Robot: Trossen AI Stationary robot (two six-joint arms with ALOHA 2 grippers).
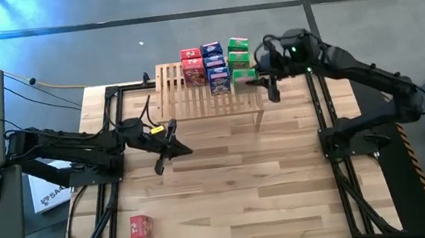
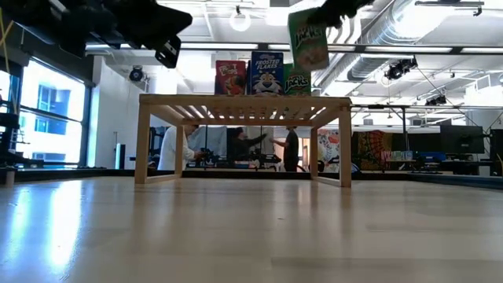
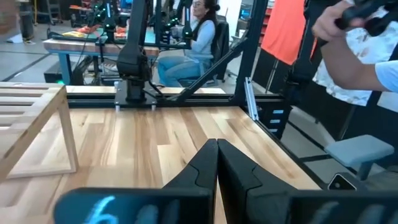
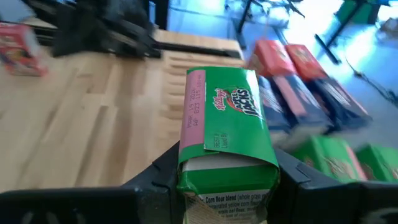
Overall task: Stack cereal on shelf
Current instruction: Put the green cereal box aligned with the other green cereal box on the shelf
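Where boxes (image 1: pixel 216 66) crowd the shelf (image 1: pixel 194 98), one red box (image 1: pixel 140 226) apart.

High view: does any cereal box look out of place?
Yes. One red box lies alone near the table's front left corner, far from the shelf. The right gripper holds a green box by the shelf.

Red boxes (image 1: pixel 192 66) three, blue (image 1: pixel 215 64) three, green (image 1: pixel 239 52) three.

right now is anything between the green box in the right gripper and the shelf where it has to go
Nothing visible blocks it. The right gripper holds the green cereal box above the shelf's right end, in front of the green boxes already there. The left gripper waits away from it.
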